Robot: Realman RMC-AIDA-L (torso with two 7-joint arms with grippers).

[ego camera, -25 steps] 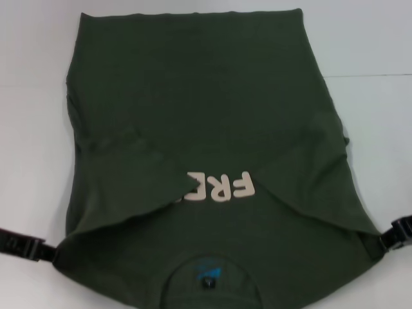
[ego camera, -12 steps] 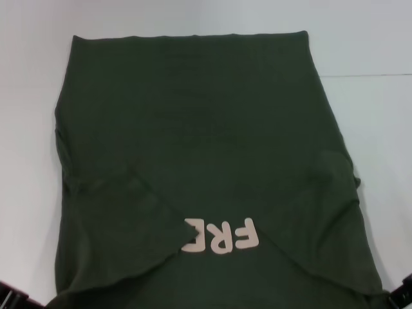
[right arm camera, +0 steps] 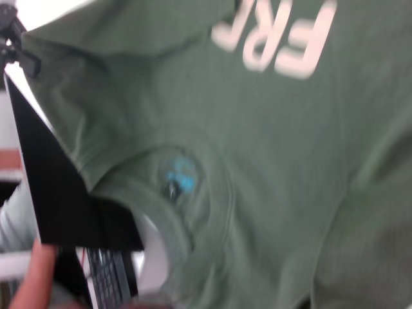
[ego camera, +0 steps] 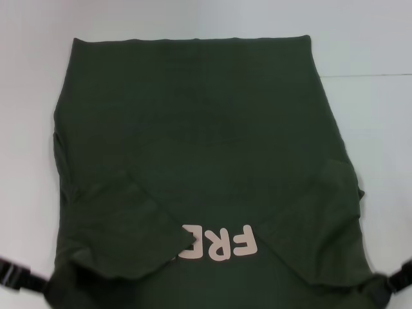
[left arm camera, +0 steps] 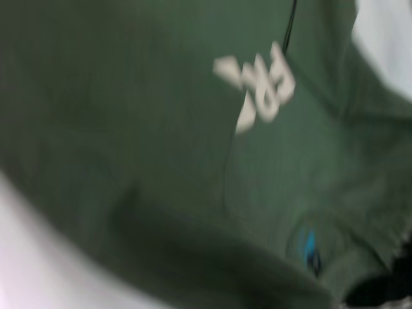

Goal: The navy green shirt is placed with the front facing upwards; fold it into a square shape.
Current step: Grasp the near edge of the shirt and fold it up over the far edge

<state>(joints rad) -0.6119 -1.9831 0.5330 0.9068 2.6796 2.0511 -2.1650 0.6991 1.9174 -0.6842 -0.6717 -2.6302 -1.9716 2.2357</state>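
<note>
A plain white worktop was noted, with a faint seam line crossing its right side. In the right wrist view, a dark panel and a black keyboard appeared beyond the edge.

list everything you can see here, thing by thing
navy green shirt: one, dark olive green, spread over the table, both sleeves folded in across the front, near corners bunched at the two grippers
chest print: one, off-white, letters "FRE" showing, rest under the left sleeve flap, middle of the shirt
collar label: one, blue, inside the round collar, seen in both wrist views
table: one, white, under the shirt, with a thin seam line on the right
left gripper: one, black, at the shirt's near left corner
right gripper: one, black, at the shirt's near right corner
</note>
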